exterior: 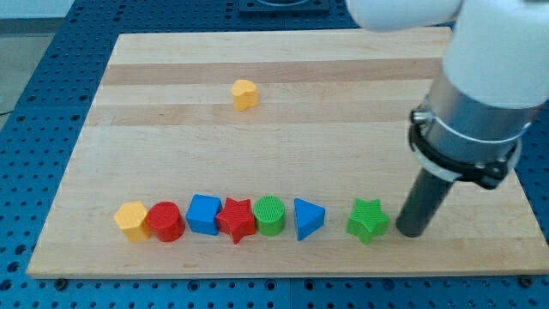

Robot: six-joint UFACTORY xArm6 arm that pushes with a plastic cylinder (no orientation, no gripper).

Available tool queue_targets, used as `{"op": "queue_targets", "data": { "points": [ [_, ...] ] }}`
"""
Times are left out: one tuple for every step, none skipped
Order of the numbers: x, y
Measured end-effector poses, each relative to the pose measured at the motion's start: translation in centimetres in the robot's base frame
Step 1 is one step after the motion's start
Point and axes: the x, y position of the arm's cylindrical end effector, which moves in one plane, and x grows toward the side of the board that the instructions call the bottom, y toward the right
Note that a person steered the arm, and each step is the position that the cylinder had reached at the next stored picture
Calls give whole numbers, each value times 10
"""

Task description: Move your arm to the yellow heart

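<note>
Yellow heart (244, 93) lies alone on the wooden board (343, 103), in the upper middle part, at about 12 o'clock from the row of blocks and well apart from all of them. My tip (412, 233) is far from it, near the view's bottom right; seen from the tip, the heart is at about 10 o'clock. The tip holds nothing, because it is only a straight dark rod, and it stands just beside the green star (368, 220), at 3 o'clock of this star; I cannot tell if they touch.

The row goes along the view's bottom. From the view's left it has a yellow hexagon block (131, 221), a red cylinder (165, 221), a blue block (204, 214) with a rough square shape, a red star (238, 220), a green cylinder (269, 215) and a blue triangle (308, 219). The first five stand very close together, the triangle just beside them. The green star is a little apart, at 3 o'clock of the triangle.
</note>
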Motion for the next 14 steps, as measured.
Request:
{"op": "queue_targets", "data": {
  "points": [
    [0, -25],
    [0, -44],
    [-1, -51],
    [-5, -54],
    [-1, -18],
    [-4, 15],
    [-42, 28],
    [-91, 31],
    [-148, 28],
    [-208, 5],
    [-260, -35],
    [-287, -101],
    [-287, -180],
    [-263, -244]
  ]
}}
